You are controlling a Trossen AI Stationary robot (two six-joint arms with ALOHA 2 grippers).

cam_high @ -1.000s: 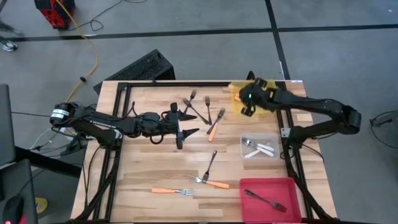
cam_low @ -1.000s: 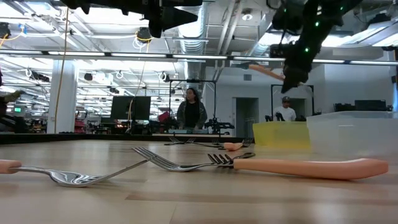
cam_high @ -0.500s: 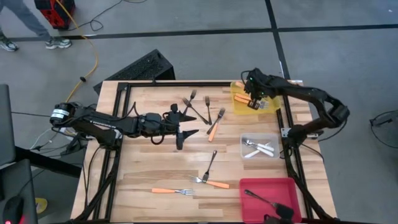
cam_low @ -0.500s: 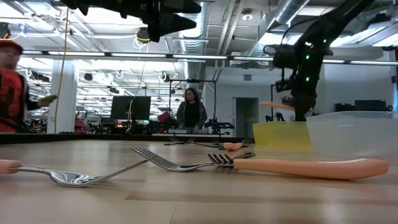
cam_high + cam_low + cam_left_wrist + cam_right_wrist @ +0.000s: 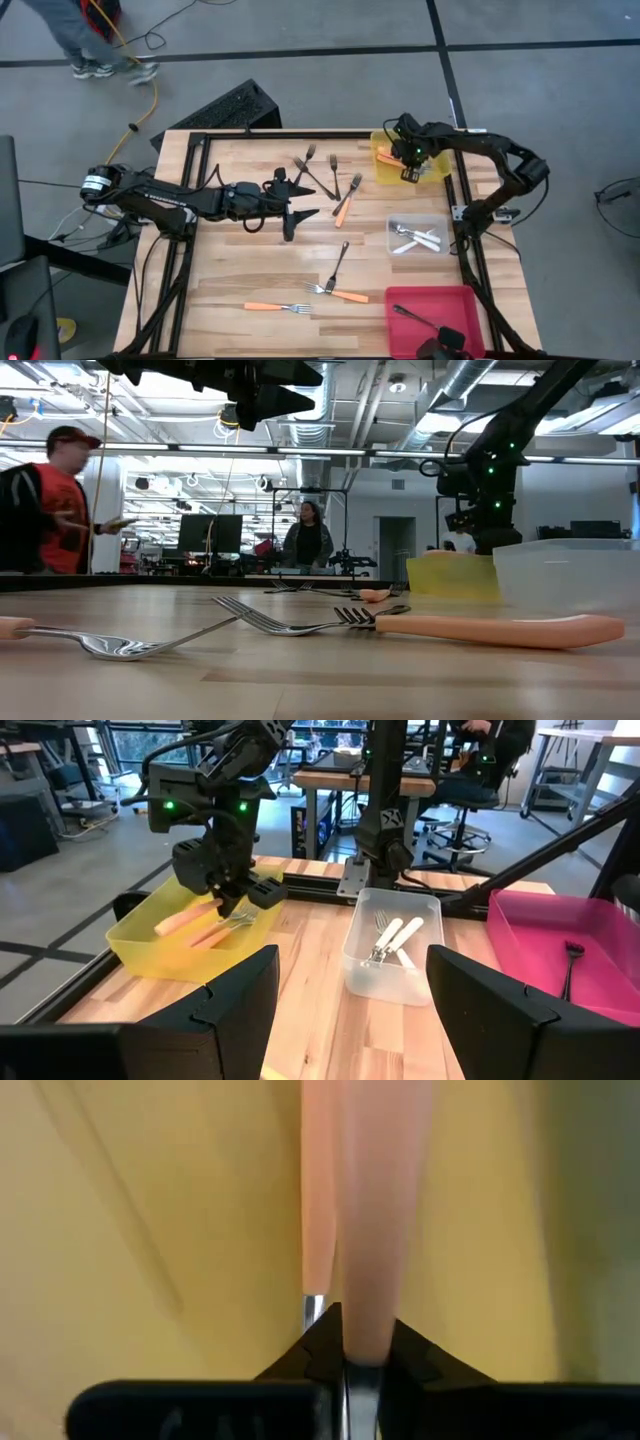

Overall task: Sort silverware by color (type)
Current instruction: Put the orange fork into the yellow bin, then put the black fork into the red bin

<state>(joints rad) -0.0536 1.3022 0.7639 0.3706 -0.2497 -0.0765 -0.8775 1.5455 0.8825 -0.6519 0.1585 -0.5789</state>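
Orange-handled fork tines hidden behind right pincer, inside yellow bin.

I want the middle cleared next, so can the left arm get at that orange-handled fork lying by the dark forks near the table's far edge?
Probably yes. The left claw hangs open beside the orange-handled fork, with nothing between them.

Orange-handled forks in yellow bin; red bin.
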